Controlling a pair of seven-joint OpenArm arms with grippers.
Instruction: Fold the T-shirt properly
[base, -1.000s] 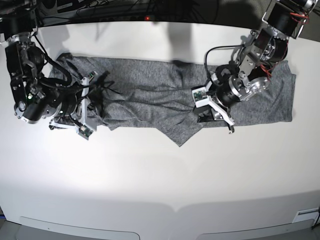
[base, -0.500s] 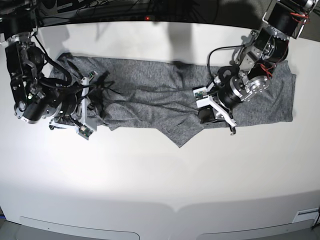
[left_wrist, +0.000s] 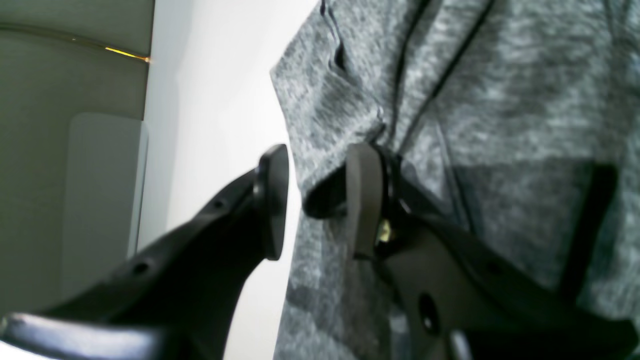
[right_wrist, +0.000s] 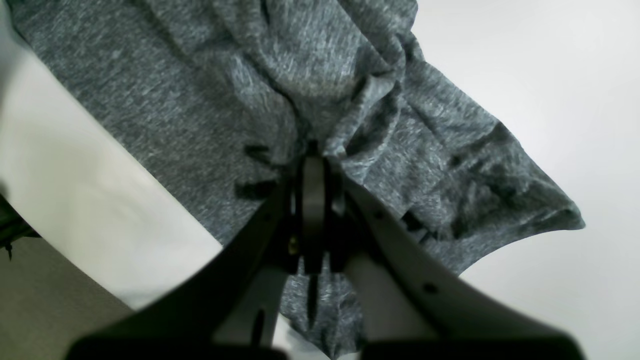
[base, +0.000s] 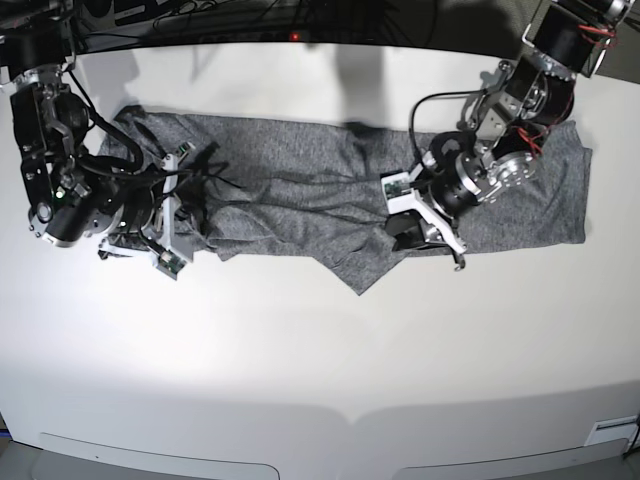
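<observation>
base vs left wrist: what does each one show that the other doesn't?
Base only: the whole T-shirt spread lengthwise across the white table, both arms, and the right gripper at the shirt's bunched end. Left wrist only: the left gripper close up, fingers parted, straddling the shirt's edge, one over bare table and one on the fabric. Both: grey knit fabric, the white tabletop, the left gripper at the shirt's near edge.
</observation>
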